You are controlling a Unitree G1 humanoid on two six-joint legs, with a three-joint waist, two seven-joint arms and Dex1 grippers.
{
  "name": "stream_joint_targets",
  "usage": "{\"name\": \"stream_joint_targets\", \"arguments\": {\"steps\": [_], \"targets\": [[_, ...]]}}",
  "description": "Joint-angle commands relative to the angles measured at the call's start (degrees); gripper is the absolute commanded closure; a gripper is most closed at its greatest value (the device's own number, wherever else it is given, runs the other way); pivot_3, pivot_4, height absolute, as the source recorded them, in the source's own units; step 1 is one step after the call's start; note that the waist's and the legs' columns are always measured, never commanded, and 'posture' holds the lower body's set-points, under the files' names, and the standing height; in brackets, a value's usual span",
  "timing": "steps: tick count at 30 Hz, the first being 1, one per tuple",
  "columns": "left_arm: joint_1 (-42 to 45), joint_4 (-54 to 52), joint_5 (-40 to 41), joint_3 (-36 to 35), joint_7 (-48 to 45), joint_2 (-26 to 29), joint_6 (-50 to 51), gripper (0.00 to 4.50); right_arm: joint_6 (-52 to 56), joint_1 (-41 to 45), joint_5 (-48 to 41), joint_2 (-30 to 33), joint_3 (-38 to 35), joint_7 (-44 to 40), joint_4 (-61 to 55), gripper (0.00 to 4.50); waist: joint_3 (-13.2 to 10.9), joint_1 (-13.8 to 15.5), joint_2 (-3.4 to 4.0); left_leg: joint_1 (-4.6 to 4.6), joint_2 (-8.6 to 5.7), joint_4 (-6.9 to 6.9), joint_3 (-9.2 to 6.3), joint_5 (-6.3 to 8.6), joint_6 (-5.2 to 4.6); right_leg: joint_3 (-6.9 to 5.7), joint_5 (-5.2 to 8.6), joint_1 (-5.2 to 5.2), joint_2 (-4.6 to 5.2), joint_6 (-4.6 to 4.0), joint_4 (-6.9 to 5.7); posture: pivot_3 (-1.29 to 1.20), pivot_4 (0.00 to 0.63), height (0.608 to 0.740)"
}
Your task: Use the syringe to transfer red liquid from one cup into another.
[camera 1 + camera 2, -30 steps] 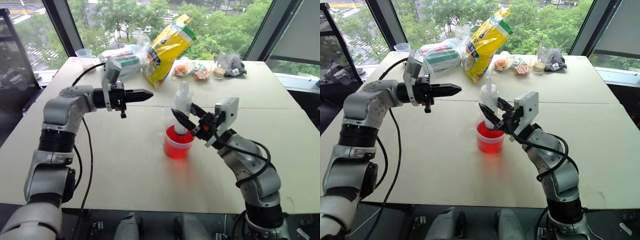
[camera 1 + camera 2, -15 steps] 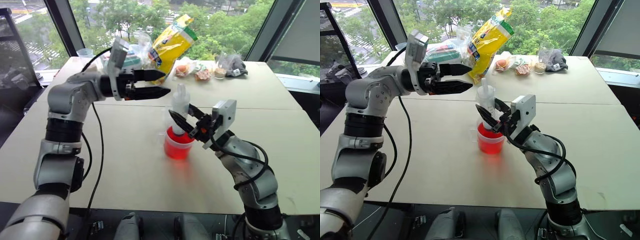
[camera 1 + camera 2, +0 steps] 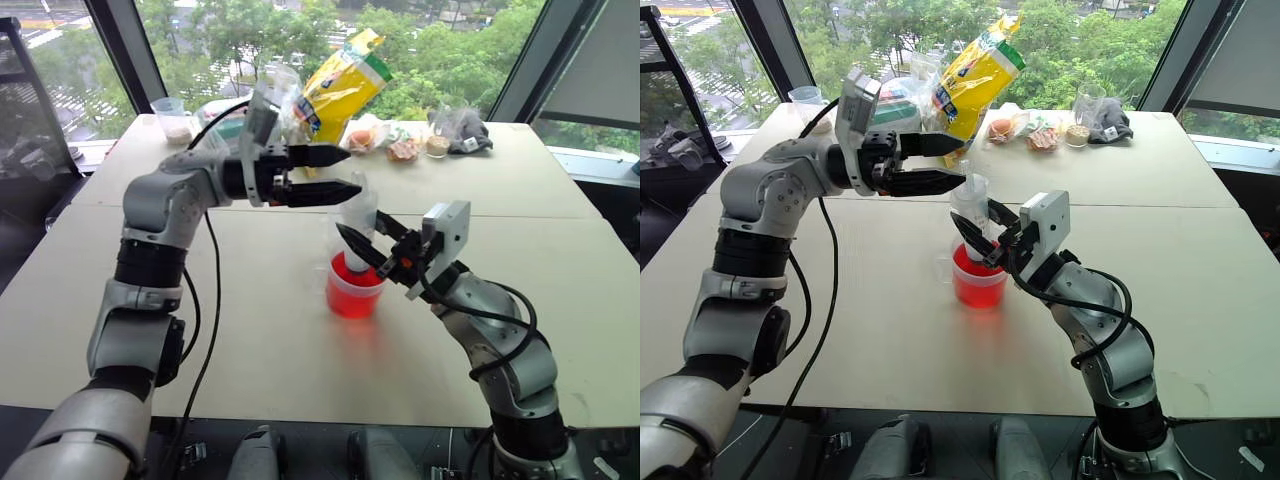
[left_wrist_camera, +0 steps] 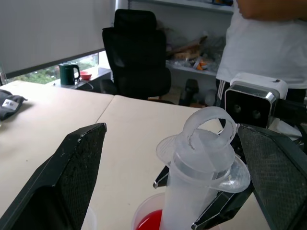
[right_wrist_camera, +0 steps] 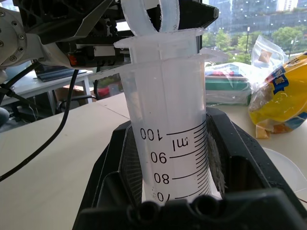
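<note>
A big translucent syringe (image 3: 360, 215) stands upright with its tip in the red cup (image 3: 354, 292) at the table's middle. The cup holds red liquid (image 4: 151, 223). My right gripper (image 3: 366, 244) is shut on the syringe barrel (image 5: 168, 120) just above the cup's rim. My left gripper (image 3: 341, 172) is open and points sideways at the plunger's top. In the left wrist view the plunger ring (image 4: 208, 125) sits between the two fingers (image 4: 79, 163) and touches neither. A faint colourless clear cup (image 3: 945, 263) stands close by the red cup on its left.
At the table's far side lie a yellow bag (image 3: 340, 92), clear bags of food (image 3: 395, 140), a dark pouch (image 3: 467, 130) and a small cup of beige powder (image 3: 172, 116). A person in a white shirt (image 4: 268, 43) and a black chair (image 4: 136, 57) are beyond the table.
My left gripper has opened wide and swung right and up, from left of the cup to the plunger's top. The right gripper and the syringe have stayed put.
</note>
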State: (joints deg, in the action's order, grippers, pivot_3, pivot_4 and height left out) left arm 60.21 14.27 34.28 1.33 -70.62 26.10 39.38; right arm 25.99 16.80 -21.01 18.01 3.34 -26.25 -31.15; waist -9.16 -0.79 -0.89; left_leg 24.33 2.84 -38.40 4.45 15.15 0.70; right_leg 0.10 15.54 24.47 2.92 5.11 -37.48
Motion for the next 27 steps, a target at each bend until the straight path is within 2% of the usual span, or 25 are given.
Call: {"name": "stream_joint_targets", "arguments": {"steps": [1, 7, 16, 19, 26, 27], "targets": [[0.1, 0.0, -0.5, -1.2, -0.7, 1.5, -1.3, 0.02, -0.3, 0.3, -0.8, 0.3, -0.6, 0.0, -1.8, 3.03, 0.0, 0.0, 0.00, 0.00, 0.00, 0.00, 0.00, 0.00, 0.00, 0.00, 0.00, 0.00, 0.00, 0.00, 0.00, 0.00, 0.150, 0.740], [0.2, 0.7, -1.1, -0.8, 0.5, 0.1, -3.0, 0.02, 0.0, 0.5, -1.1, 0.5, -0.4, -0.4, -2.0, 3.03, 0.0, 0.2, 0.00, 0.02, 0.00, -0.01, 0.00, 0.00, 0.00, 0.01, 0.00, 0.00, 0.01, 0.00, 0.00, 0.00, 0.150, 0.740], [-0.2, 2.3, -4.5, 1.5, 2.5, -5.0, -8.1, 0.02, 0.9, 0.8, -1.5, 0.7, -0.4, -0.2, -2.6, 3.03, 0.0, 0.1, 0.00, 0.03, 0.00, -0.13, 0.00, 0.00, 0.00, 0.03, 0.00, 0.00, -0.01, 0.00, -0.04, 0.00, 0.150, 0.740], [-0.5, 2.3, -4.5, 1.4, 2.6, -5.9, -8.1, 0.91, 1.2, 0.7, -1.6, 0.8, -0.4, -0.1, -2.8, 3.03, 0.0, 0.1, 0.00, 0.05, 0.02, -0.26, -0.01, 0.00, 0.00, 0.07, 0.00, -0.01, -0.05, 0.00, -0.10, 0.00, 0.150, 0.740], [-1.7, -0.6, -2.5, 1.0, 2.6, -7.0, -5.2, 4.48, 1.6, 0.7, -1.9, 0.6, -0.3, 0.2, -3.1, 3.03, 0.0, 0.0, 0.00, 0.08, 0.03, -0.60, -0.02, 0.02, -0.03, 0.10, 0.00, -0.03, -0.04, 0.00, -0.33, 0.00, 0.150, 0.740], [-1.9, -1.3, -1.9, 0.9, 2.5, -7.0, -4.3, 4.48, 1.7, 0.8, -2.0, 0.5, -0.3, 0.2, -3.0, 3.03, 0.0, 0.0, 0.00, 0.07, 0.03, -0.63, -0.02, 0.02, -0.03, 0.11, 0.00, -0.03, -0.05, 0.00, -0.37, 0.00, 0.150, 0.740]]}}
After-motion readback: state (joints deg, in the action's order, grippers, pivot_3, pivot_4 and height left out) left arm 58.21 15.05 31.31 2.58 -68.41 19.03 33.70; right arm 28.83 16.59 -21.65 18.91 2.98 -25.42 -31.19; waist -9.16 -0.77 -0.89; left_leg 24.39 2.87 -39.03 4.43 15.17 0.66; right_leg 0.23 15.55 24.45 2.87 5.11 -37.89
